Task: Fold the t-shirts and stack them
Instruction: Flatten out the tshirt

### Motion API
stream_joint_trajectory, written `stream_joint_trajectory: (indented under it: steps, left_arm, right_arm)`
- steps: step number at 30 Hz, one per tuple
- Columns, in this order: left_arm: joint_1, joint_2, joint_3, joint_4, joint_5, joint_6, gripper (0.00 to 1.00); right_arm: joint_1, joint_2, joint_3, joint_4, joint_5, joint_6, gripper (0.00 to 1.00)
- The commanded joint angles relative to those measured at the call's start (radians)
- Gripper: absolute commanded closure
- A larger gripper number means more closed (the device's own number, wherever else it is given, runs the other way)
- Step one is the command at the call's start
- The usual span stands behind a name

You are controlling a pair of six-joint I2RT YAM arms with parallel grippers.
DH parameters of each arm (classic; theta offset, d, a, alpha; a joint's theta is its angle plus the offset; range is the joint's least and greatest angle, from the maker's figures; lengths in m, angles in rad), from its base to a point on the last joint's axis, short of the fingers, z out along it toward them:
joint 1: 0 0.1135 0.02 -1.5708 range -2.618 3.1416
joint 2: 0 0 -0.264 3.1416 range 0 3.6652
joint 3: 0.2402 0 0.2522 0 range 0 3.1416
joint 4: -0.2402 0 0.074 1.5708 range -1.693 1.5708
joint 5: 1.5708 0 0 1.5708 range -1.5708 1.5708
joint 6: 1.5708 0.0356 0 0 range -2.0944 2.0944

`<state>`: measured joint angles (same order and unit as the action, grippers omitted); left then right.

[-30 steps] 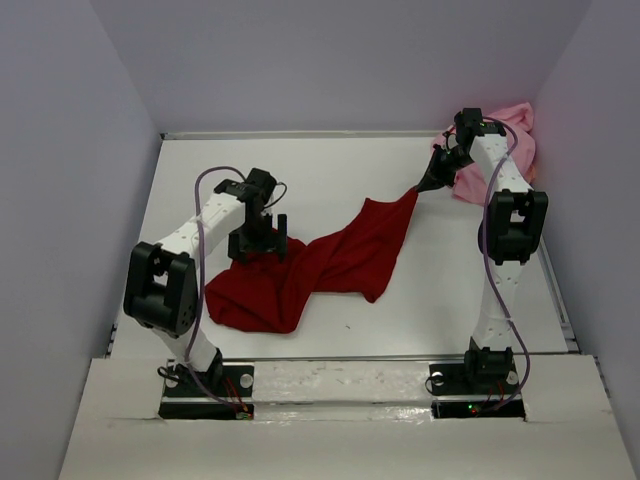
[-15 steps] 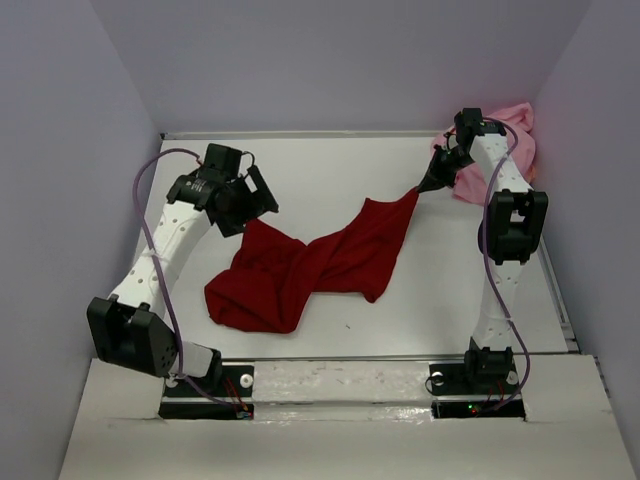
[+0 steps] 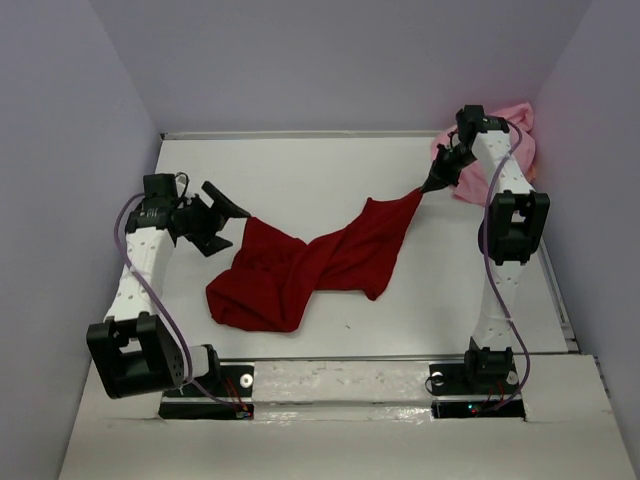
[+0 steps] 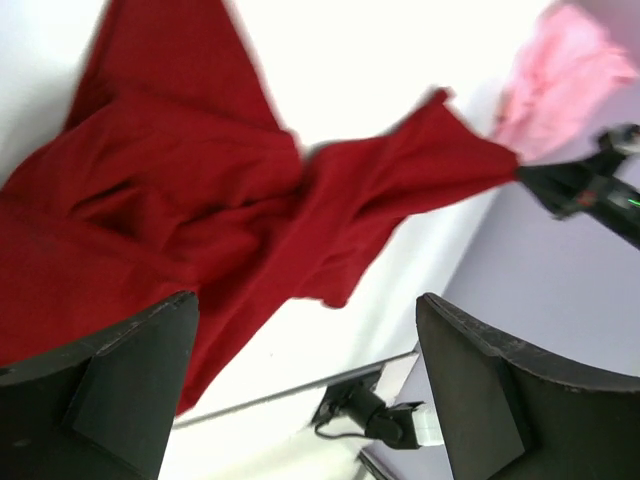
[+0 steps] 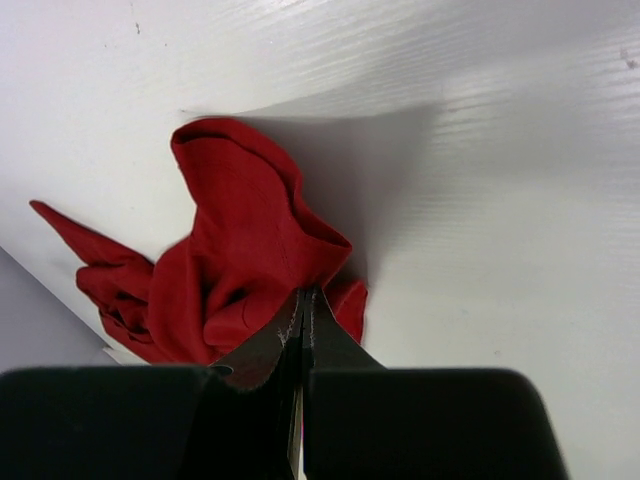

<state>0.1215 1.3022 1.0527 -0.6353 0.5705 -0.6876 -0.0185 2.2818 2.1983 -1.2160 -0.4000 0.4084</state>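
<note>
Showing the right end effector [image 3: 433, 185] clamped on a corner of the dark red t-shirt [image 3: 300, 270], the left end effector [image 3: 224, 224] apart and empty: a one-sided pull may drag the cloth, not flatten it.

Two t-shirts are counted: one dark red t-shirt [image 3: 300, 270] at the centre, one light pink t-shirt [image 3: 512, 125] at upper right. Two grippers are seen, the left gripper [image 3: 222, 224] and the right gripper [image 3: 432, 184], over one table [image 3: 330, 170].

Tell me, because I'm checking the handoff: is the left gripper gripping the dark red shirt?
No: the left gripper stands open beside the dark red shirt, clear of the cloth; only the right gripper pinches it.
</note>
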Motion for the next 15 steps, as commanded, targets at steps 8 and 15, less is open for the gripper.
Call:
stream_joint_trajectory:
  steps: [8,15]
  left_arm:
    - [0.027,-0.190,-0.161,0.425,0.262,-0.166,0.01]
    - [0.010,-0.275,-0.117,0.427,0.266,-0.262,0.01]
  right_arm:
    - [-0.003,-0.062,0.078,-0.025,-0.059,-0.042,1.00]
    - [0.035,-0.059,0.118,-0.020,-0.088,-0.028,1.00]
